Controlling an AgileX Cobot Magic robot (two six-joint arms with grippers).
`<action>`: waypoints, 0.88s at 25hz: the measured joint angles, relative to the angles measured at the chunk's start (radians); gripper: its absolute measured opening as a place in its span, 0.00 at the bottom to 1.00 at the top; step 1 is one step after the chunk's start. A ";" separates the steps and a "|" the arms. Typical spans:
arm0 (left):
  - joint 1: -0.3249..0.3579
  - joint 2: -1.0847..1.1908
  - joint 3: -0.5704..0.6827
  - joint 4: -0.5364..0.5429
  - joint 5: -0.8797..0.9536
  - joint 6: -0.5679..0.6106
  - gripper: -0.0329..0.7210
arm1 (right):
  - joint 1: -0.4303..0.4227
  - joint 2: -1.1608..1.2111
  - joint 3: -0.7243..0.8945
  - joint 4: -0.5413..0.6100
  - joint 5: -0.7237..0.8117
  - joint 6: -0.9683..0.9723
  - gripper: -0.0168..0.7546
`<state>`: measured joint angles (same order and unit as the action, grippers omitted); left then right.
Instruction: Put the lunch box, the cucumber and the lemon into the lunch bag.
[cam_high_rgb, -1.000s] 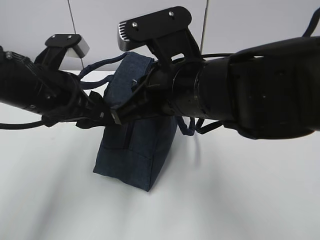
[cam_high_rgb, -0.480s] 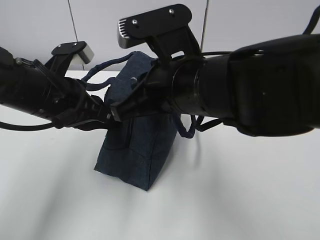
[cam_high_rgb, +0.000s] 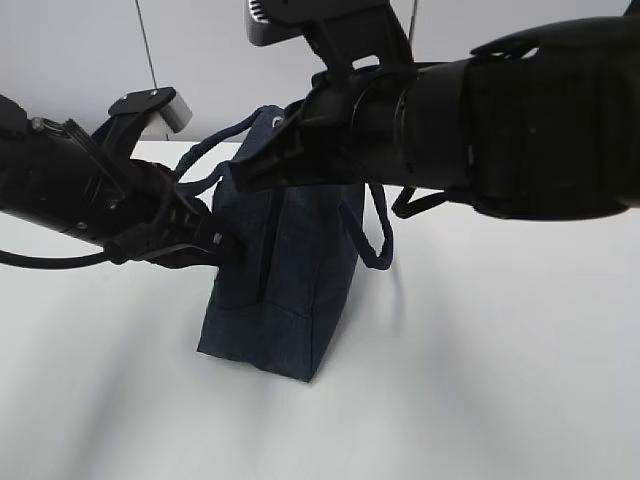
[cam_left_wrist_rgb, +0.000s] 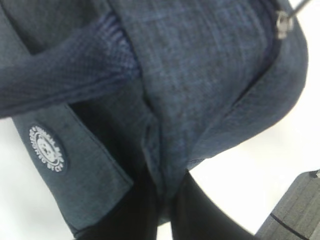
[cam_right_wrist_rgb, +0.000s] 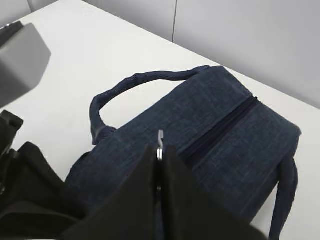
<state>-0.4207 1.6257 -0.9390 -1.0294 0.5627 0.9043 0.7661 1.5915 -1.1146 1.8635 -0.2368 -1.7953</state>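
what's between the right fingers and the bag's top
Only the silver zipper pull: the right fingers pinch it directly over the lunch bag, shown in the right wrist view.

Left gripper (cam_high_rgb: 228, 247) jaws closed, right gripper (cam_right_wrist_rgb: 159, 150) jaws pinched together

A plain white table (cam_high_rgb: 480, 380) carries the scene — smooth, matte, running back to a pale grey wall. Directly on it stands the lunch bag (cam_high_rgb: 275, 290), dark navy fabric, upright on its base — one loop handle (cam_high_rgb: 372, 225) raised, the other hanging down its side.
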 joint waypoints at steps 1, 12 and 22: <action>0.000 0.000 0.000 0.000 0.005 0.000 0.04 | -0.006 0.000 0.000 0.000 0.004 0.000 0.02; 0.000 -0.029 0.000 -0.001 0.069 -0.013 0.04 | -0.070 0.000 -0.001 -0.002 0.100 -0.002 0.02; 0.000 -0.031 0.000 0.004 0.110 -0.051 0.04 | -0.092 0.005 -0.011 -0.006 0.152 -0.004 0.02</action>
<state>-0.4207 1.5949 -0.9390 -1.0256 0.6728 0.8533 0.6736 1.5965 -1.1258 1.8573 -0.0851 -1.7992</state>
